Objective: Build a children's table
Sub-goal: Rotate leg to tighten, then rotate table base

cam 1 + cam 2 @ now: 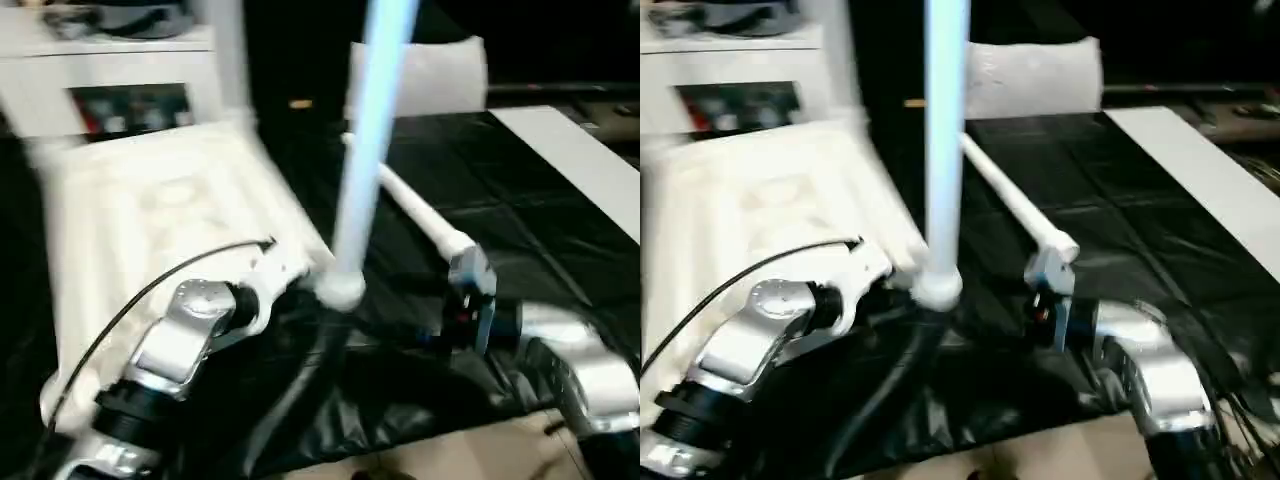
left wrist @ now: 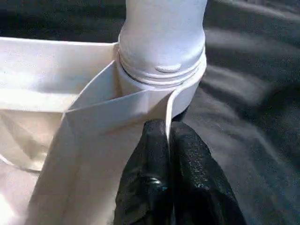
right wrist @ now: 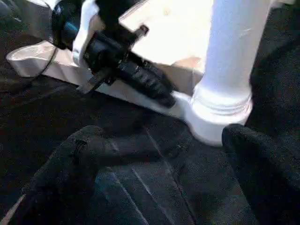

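The children's table's white top (image 1: 150,230) lies upside down on the black-covered surface. One white leg (image 1: 365,150) stands upright in its near corner socket (image 2: 161,70). My left gripper (image 2: 168,154) is shut on the thin rim wall of the top right beside that socket. It also appears as the left gripper (image 3: 140,79) from the other arm. My right gripper (image 3: 173,154) is open, its fingers (image 3: 84,154) wide apart just short of the socket's base and not touching the leg. A second leg (image 1: 420,215) lies loose on the surface behind my right wrist.
A white cabinet with shelves (image 1: 110,70) stands at the back left. A white board (image 1: 580,160) lies at the right, and a white sheet (image 1: 440,75) hangs at the back. The black cover (image 1: 400,400) is wrinkled near the front edge.
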You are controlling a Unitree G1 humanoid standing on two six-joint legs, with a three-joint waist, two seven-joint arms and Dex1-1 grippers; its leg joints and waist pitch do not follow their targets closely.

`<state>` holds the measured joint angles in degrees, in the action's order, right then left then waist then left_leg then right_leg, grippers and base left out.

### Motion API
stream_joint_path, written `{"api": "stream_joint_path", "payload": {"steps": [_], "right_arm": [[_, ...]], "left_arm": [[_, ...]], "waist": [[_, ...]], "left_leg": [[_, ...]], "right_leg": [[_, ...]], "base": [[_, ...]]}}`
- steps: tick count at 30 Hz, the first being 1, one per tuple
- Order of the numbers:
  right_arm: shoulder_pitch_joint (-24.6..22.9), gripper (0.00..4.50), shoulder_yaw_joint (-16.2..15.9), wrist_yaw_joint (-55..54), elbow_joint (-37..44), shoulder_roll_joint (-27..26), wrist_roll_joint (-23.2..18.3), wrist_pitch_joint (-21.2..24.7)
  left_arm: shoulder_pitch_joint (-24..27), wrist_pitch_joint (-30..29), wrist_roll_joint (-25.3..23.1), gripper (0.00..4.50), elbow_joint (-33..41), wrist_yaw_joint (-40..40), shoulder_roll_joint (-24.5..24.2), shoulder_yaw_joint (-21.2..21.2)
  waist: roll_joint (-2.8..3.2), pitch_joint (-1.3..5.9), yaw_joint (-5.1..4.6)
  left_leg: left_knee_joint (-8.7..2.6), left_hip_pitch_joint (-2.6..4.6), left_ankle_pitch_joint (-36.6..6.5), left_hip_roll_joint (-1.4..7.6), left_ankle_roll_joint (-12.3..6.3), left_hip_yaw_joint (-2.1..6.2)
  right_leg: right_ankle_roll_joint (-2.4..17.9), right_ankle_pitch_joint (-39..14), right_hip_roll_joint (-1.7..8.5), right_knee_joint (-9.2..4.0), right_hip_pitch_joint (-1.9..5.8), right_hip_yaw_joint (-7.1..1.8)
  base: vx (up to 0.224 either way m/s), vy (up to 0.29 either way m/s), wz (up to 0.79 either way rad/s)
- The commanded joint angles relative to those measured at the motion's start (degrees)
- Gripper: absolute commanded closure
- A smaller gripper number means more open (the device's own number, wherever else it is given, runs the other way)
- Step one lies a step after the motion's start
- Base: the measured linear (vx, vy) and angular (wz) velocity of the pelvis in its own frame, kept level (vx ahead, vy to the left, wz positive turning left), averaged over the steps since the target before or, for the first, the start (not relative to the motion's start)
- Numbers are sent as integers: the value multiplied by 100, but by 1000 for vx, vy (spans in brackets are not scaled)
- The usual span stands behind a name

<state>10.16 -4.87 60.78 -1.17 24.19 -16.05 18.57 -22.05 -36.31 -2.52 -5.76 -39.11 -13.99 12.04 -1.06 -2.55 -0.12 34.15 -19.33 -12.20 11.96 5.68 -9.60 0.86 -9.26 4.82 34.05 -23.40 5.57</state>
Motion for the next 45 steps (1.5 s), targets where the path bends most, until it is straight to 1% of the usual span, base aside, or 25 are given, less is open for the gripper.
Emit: {"api": "stream_joint_path", "payload": {"steps": [1, 6, 9, 10, 11, 12, 13, 14, 16, 19, 20, 22, 23, 25, 26, 27, 28, 29, 30, 31, 32, 34, 39, 40, 45], "right_arm": [[46, 13, -40, -149, 103, -38, 80, 61], [142, 13, -119, -681, 43, -234, 284, 52], [247, 0, -166, -1097, -71, -433, 439, 118], [267, 0, -163, -1263, -106, -526, 502, 82], [288, 0, -181, -1508, -156, -644, 621, 66], [297, 0, -195, -1617, -182, -693, 683, 60], [309, 0, -224, -1751, -214, -751, 762, 54], [326, 0, -257, -1882, -254, -814, 844, 28], [384, 0, -340, -2270, -350, -990, 1015, 116], [484, 0, -515, -2463, -414, -1158, 1094, 393], [537, 0, -601, -2534, -461, -1247, 1160, 361], [591, 0, -653, -2633, -525, -1334, 1241, 259], [724, 0, -688, -2925, -731, -1505, 1396, 174], [833, 0, -720, -3119, -897, -1634, 1490, 173], [928, 0, -750, -3254, -1042, -1724, 1547, 202], [1039, 0, -783, -3397, -1210, -1821, 1605, 238], [1076, 0, -791, -3435, -1264, -1848, 1619, 252], [1115, 0, -804, -3480, -1317, -1872, 1628, 271], [1186, 0, -808, -3528, -1413, -1916, 1630, 296], [1225, 0, -810, -3555, -1473, -1942, 1638, 299], [1295, 0, -813, -3605, -1581, -1989, 1653, 299], [1438, 0, -808, -3675, -1833, -2068, 1699, 286], [1788, 0, -791, -3848, -2410, -2246, 1783, 185], [1845, 0, -775, -3864, -2512, -2282, 1767, 177], [2122, 0, -810, -3930, -3059, -2396, 1789, -41]], "left_arm": [[-70, -131, -51, 450, 54, 454, 46, -327], [-397, 173, -42, 450, -300, 1071, 348, -462], [-677, 1050, 261, 407, -660, 723, 445, -536], [-738, 1193, 320, 407, -710, 611, 444, -556], [-812, 1305, 382, 396, -761, 452, 413, -549], [-843, 1372, 406, 393, -780, 371, 390, -537], [-874, 1429, 426, 385, -786, 322, 363, -528], [-900, 1496, 432, 373, -776, 333, 343, -552], [-938, 1547, 522, 361, -676, 354, 289, -682], [-893, 1303, 617, 361, -344, 457, 75, -947], [-811, 1189, 499, 361, -193, 528, -175, -1022], [-713, 1037, 347, 361, -28, 607, -425, -1085], [-439, 721, -26, 361, 304, 641, -993, -1180], [-162, 400, -265, 377, 583, 566, -1477, -1296], [90, 114, -428, 389, 790, 501, -1859, -1433], [380, -216, -593, 397, 1020, 410, -2281, -1585], [478, -330, -630, 400, 1094, 358, -2411, -1623], [577, -451, -637, 417, 1177, 312, -2549, -1646], [693, -531, -700, 429, 1225, 301, -2710, -1718], [752, -561, -714, 429, 1238, 309, -2794, -1744], [853, -609, -732, 446, 1255, 334, -2942, -1789], [1037, -674, -753, 449, 1268, 308, -3146, -1715], [1431, -1087, -926, 449, 1501, 198, -3350, -1424], [1498, -1272, -911, 449, 1615, 104, -3412, -1328], [1759, -1538, -1052, 449, 1837, 6, -3754, -1111]], "waist": [[-14, 342, 92], [-11, 383, 108], [1, 380, 140], [-88, 386, 129], [-25, 393, 172], [-10, 394, 181], [-10, 371, 205], [-71, 365, 248], [-53, 343, 265], [-30, 340, 263], [11, 340, 260], [18, 338, 216], [37, 343, 207], [57, 328, 151], [80, 325, 142], [86, 349, 152], [79, 307, 87], [120, 298, 98], [131, 305, 103], [149, 293, 145], [93, 293, 212], [110, 280, 237], [111, 273, 208], [156, 271, 214], [103, 244, 179]], "left_leg": [[-363, -150, -1072, 37, -463, 29], [-331, -188, -583, 68, -631, 15], [-338, -174, -659, 55, -648, 15], [-333, -181, -625, 55, -656, 2], [-338, -164, -566, 66, -617, 12], [-342, -158, -538, 82, -595, 10], [-348, -134, -613, 90, -564, -7], [-355, -132, -645, 93, -506, -11], [-376, -123, -654, 100, -446, -12], [-389, -116, -720, 92, -326, -11], [-397, -123, -746, 96, -300, -1], [-408, -140, -805, 91, -237, 6], [-415, -111, -845, 108, -171, 13], [-428, -131, -856, 91, -104, 21], [-421, -64, -928, 111, -58, 17], [-431, -77, -872, 130, -2, 38], [-462, -128, -874, 110, -19, 28], [-437, -30, -998, 99, 2, -6], [-417, 7, -1027, 108, 23, -11], [-437, 10, -1060, 111, 30, -14], [-442, 19, -1156, 117, 42, -17], [-467, 7, -1291, 114, 84, 0], [-484, -5, -1532, 111, 182, 20], [-485, -11, -1525, 107, 193, 29], [-472, -21, -1815, 89, 152, 39]], "right_leg": [[668, -2426, 260, -533, 349, -203], [1000, -1440, 236, -428, 335, -228], [973, -1507, 259, -445, 335, -226], [967, -1481, 252, -446, 331, -229], [1020, -1434, 283, -414, 329, -241], [1062, -1368, 288, -408, 318, -245], [1088, -1375, 277, -427, 294, -244], [1062, -1429, 286, -388, 307, -248], [996, -1510, 296, -395, 305, -256], [925, -1640, 301, -397, 312, -263], [921, -1585, 299, -383, 319, -266], [892, -1524, 282, -366, 330, -264], [883, -1533, 288, -350, 314, -265], [857, -1627, 274, -351, 321, -269], [919, -1580, 275, -341, 271, -283], [993, -1459, 297, -272, 301, -284], [989, -1476, 264, -295, 307, -293], [989, -1535, 225, -350, 233, -294], [1049, -1448, 236, -340, 209, -307], [1132, -1328, 220, -334, 211, -312], [1149, -1354, 232, -314, 204, -317], [1092, -1492, 238, -320, 206, -319], [979, -1797, 269, -350, 213, -337], [988, -1780, 271, -348, 217, -339], [861, -2336, 273, -411, 191, -323]], "base": [[0, 0, 0], [0, 0, 0], [0, 0, 0], [0, 0, 0], [0, 0, 0], [0, 0, 0], [0, 0, 0], [0, 0, 0], [0, 0, 0], [0, 0, 0], [0, 0, 0], [0, 0, 0], [0, 0, 0], [0, 0, 0], [0, 0, 0], [0, 0, 0], [0, 0, 0], [0, 0, 0], [0, 0, 0], [0, 0, 0], [0, 0, 0], [0, 0, 0], [0, 0, 0], [0, 0, 0], [0, 0, 0]]}}
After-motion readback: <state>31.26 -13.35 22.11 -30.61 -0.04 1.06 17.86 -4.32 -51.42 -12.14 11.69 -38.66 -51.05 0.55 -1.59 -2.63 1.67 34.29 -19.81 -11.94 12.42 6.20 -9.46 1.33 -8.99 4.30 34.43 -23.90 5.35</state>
